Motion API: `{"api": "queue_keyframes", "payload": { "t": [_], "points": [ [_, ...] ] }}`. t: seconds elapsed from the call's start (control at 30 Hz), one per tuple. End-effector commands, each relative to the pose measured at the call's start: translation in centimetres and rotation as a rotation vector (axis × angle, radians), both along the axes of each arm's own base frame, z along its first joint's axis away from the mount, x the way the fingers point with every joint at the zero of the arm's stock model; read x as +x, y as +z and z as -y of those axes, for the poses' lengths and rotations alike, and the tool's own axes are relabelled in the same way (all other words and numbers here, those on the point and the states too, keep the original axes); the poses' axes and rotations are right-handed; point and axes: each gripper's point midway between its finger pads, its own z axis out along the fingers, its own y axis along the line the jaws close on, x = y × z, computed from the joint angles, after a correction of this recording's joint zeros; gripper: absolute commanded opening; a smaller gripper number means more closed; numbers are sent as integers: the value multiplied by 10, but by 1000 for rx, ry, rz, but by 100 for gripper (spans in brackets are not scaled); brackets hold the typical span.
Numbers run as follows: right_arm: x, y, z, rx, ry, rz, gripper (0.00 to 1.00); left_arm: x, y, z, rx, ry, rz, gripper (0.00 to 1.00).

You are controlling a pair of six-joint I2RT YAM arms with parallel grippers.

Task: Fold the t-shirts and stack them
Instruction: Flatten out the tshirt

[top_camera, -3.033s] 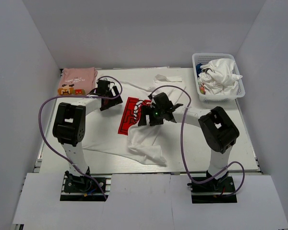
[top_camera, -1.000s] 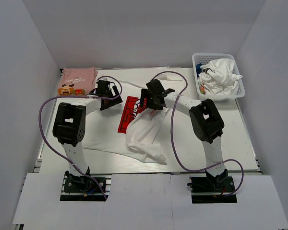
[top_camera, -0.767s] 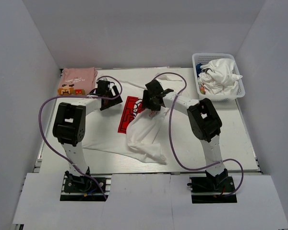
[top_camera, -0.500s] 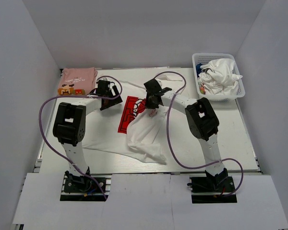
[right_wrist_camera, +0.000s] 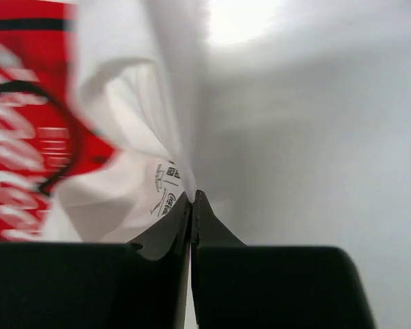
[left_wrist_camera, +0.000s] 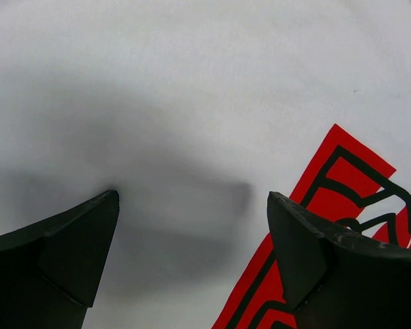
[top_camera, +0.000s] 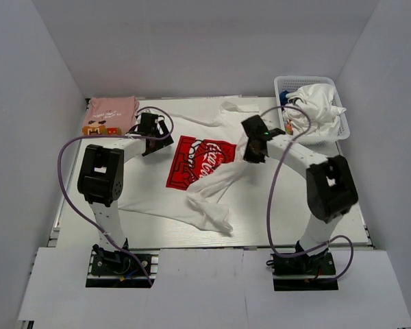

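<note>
At the far left corner of the worktop (top_camera: 308, 199) lies the pink t-shirt (top_camera: 112, 108), folded into a neat block with its small orange-brown print on the near edge. We judge it to be the base of the stack to come.

Just to its right is the left claw (top_camera: 151, 131), its jaws well apart and set low over plain white cloth. We cannot tell whether it presses down.

That cloth is the white t-shirt (top_camera: 151, 188), spread over the middle of the worktop. Its red print (top_camera: 198, 160) faces up, and one part is twisted into a bunched rope running toward the near edge.

Further right, the right claw (top_camera: 252, 145) is clamped on a thin fold of this shirt, and the wrist view shows a printed label at the pinch.

We expect the cotton to be light, limp and easy to drag. It will sag from any single pinch and wrinkle if pulled across the surface. The best holds are shoulder seams and hem corners, one in each claw, so that the panel hangs flat.

At the far right stands the basket (top_camera: 318, 138), heaped with more white clothes (top_camera: 315, 103). It is close to the right claw, so a wide sweep that way could strike it or snag the arm's purple cable (top_camera: 270, 199).
</note>
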Motion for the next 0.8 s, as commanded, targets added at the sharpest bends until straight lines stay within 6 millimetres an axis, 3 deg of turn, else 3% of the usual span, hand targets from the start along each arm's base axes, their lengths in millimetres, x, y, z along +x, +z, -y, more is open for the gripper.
{"api": "queue_keyframes", "payload": {
  "t": [0.0,0.03,0.1,0.13,0.23,0.27,0.3,0.37,0.47,0.5,0.53,0.6,0.7,0.77],
  "points": [
    [-56,-17,83,-194,-109,-152,0,-48,-50,-26,70,50,-220,100],
    [-62,-21,106,-228,-169,-175,0,-47,-49,-27,78,55,-218,100],
    [-83,-29,128,-276,-202,-231,0,-47,-49,-27,78,55,-218,100],
    [-94,-37,156,-331,-282,-257,0,-47,-49,-30,88,62,-216,100],
    [-95,-41,197,-396,-414,-254,0,-45,-46,-31,96,68,-213,100],
    [-96,-43,202,-401,-438,-266,5,-45,-46,-31,96,68,-213,100],
    [-94,-41,209,-394,-473,-268,28,-48,-47,-32,99,68,-225,100],
    [-85,-33,214,-378,-498,-240,44,-43,-41,-31,95,68,-207,100],
    [-61,-10,201,-311,-380,-138,63,-43,-41,-31,95,68,-207,100],
    [-55,-5,196,-284,-352,-114,90,-42,-37,-29,84,62,-198,100],
    [-40,13,188,-238,-329,-20,90,-43,-37,-27,75,56,-200,100],
    [-29,30,168,-158,-219,46,90,-36,-28,-22,52,45,-172,100],
    [-13,46,117,-26,-25,127,90,-26,-10,-16,48,29,-126,100],
    [-1,42,100,-8,36,145,90,-20,6,-11,55,3,-88,100]
  ]
}}
